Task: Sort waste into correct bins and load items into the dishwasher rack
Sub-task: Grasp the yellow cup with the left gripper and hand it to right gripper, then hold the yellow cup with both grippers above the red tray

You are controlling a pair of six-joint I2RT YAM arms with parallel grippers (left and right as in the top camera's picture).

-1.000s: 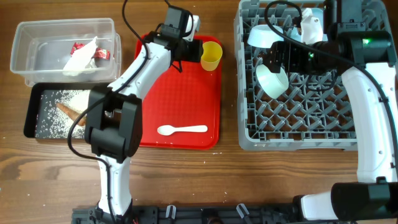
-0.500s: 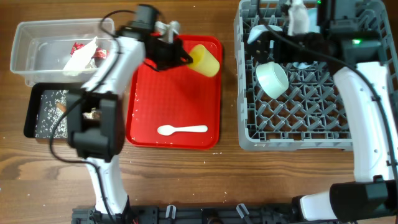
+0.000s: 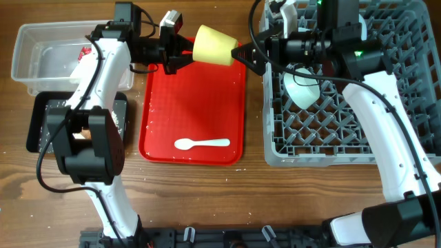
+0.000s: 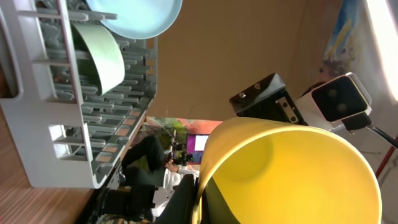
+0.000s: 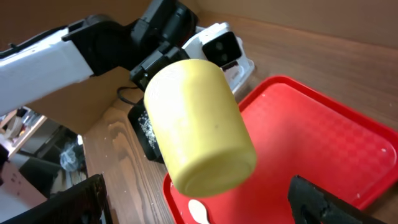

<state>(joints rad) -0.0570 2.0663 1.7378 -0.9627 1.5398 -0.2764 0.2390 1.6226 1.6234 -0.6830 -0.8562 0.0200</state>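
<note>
Held yellow cup (image 3: pixel 215 45) — near rack (image 3: pixel 331 160) edge.

One cup (image 3: pixel 212 45), one spoon (image 3: pixel 201 143), two bowls (image 4: pixel 99 56)

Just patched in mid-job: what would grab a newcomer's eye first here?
The yellow cup is held sideways by the left pincer above the far end of the red tray, its base facing the open right pincer. Next, the grey dishwasher rack on the right holds a pale bowl, and a white spoon lies on the tray.
</note>
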